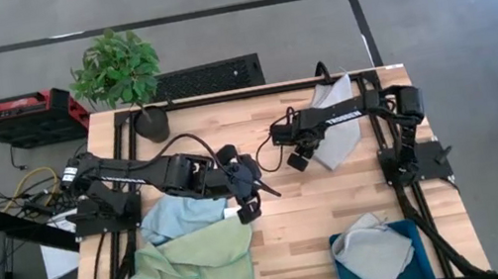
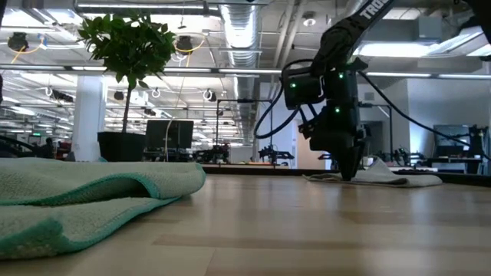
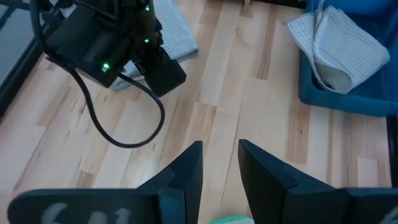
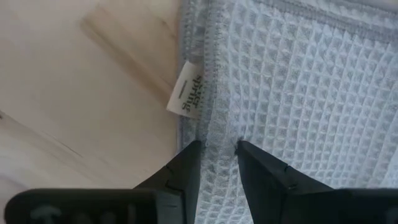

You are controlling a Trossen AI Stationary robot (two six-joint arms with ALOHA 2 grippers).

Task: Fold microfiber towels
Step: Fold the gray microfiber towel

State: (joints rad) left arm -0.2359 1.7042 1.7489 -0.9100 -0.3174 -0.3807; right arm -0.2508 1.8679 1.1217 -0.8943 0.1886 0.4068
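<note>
A: Where's the right gripper (image 4: 217,149)?
B: I have it straddling the grey towel's (image 4: 298,81) hem, on the tabletop (image 4: 74,93).
A: Left gripper (image 3: 221,163)?
B: Slightly parted, grasping nothing, above bare wood beside the green towel (image 1: 198,261).

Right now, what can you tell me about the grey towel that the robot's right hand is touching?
The grey towel is a thin, soft cloth with a bumpy waffle weave, a stitched hem and a small white label on its edge. It lies flat and a bit rumpled on the wooden table, near the far side, partly under the right arm. The right gripper points down onto its hemmed edge, one finger on each side of a little ridge of cloth. Nothing else touches it.
</note>
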